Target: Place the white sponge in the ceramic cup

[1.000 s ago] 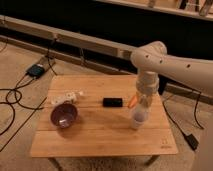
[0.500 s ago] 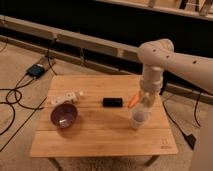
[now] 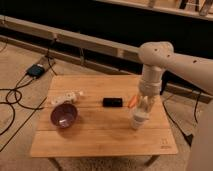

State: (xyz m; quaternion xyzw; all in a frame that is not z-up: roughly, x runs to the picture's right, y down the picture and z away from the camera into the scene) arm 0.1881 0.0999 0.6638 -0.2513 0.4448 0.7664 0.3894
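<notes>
The white ceramic cup (image 3: pixel 138 121) stands upright on the right part of the wooden table (image 3: pixel 100 135). My gripper (image 3: pixel 143 106) hangs down at a slight tilt from the white arm (image 3: pixel 152 65), just above the cup's mouth and close to its rim. The white sponge does not show as a separate thing. Pale shapes at the gripper's tip merge with the cup, so I cannot tell whether it is held or lies inside.
A purple bowl (image 3: pixel 64 115) sits at the table's left. A white elongated object (image 3: pixel 67 96) lies behind it. A black bar-shaped object (image 3: pixel 112 102) lies mid-table, with a small orange item (image 3: pixel 131 101) beside the gripper. Cables and a small box (image 3: pixel 36 70) lie on the floor at left.
The arm's upper part has shifted a little to the right while the gripper stays over the cup. The things on the table have not moved.
</notes>
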